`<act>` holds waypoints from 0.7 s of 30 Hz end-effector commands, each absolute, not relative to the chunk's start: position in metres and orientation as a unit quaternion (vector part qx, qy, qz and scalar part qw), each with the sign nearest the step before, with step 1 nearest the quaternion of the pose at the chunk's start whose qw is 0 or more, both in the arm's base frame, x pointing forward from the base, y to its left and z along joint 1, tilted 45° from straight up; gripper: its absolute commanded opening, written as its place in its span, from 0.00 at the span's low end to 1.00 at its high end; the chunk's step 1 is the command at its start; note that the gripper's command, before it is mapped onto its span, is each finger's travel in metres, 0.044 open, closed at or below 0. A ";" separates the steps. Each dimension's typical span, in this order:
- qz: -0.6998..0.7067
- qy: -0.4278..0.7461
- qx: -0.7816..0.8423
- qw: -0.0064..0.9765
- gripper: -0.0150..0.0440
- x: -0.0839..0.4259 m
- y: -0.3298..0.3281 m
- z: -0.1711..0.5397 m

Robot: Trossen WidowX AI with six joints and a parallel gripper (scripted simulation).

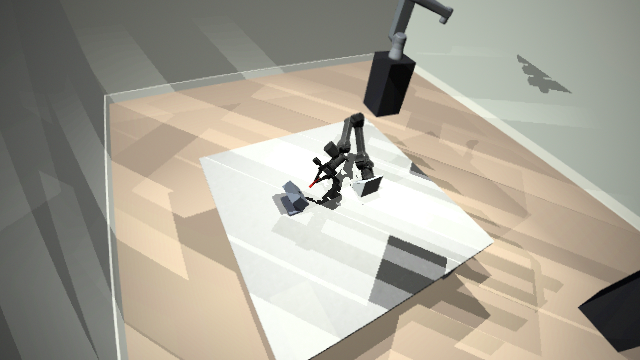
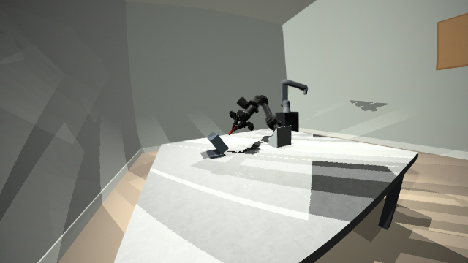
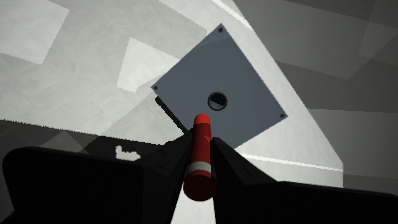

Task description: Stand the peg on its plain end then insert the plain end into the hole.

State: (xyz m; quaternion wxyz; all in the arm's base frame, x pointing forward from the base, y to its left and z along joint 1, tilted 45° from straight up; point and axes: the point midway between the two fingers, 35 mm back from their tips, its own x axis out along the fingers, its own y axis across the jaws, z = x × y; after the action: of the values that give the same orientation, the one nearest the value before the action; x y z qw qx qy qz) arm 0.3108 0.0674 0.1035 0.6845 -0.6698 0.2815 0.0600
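Observation:
The red peg [image 1: 312, 184] [image 2: 230, 131] [image 3: 201, 137] is held in the air, tilted, with its white-banded end toward the wrist camera and its plain end pointing down toward the panel. My gripper [image 3: 201, 142] is shut on the peg. The sloped blue-grey panel [image 1: 294, 189] [image 2: 218, 142] [image 3: 250, 85] stands on its base in front of the gripper. Its one round hole [image 3: 217, 101] shows in the wrist view, a little above and right of the peg's plain end. The peg is outside the hole, and a gap to the panel shows in the top and exterior views.
The white table [image 1: 280, 255] [image 2: 219, 190] carries the panel and the arm. A box-like block [image 1: 371, 186] [image 2: 284, 136] stands by the arm's base. A grey arm on a black pedestal [image 1: 389, 85] [image 2: 292, 121] stands behind the table.

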 end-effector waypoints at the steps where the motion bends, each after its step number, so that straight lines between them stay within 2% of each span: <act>1: 0.063 0.277 -0.673 0.683 0.25 0.313 0.067 0.100; 21: 0.055 0.249 -0.683 0.684 0.25 0.328 0.064 0.098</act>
State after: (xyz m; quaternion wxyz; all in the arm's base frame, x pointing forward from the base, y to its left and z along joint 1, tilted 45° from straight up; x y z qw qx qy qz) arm 0.3276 0.0649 0.1016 0.6872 -0.6794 0.2518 0.0523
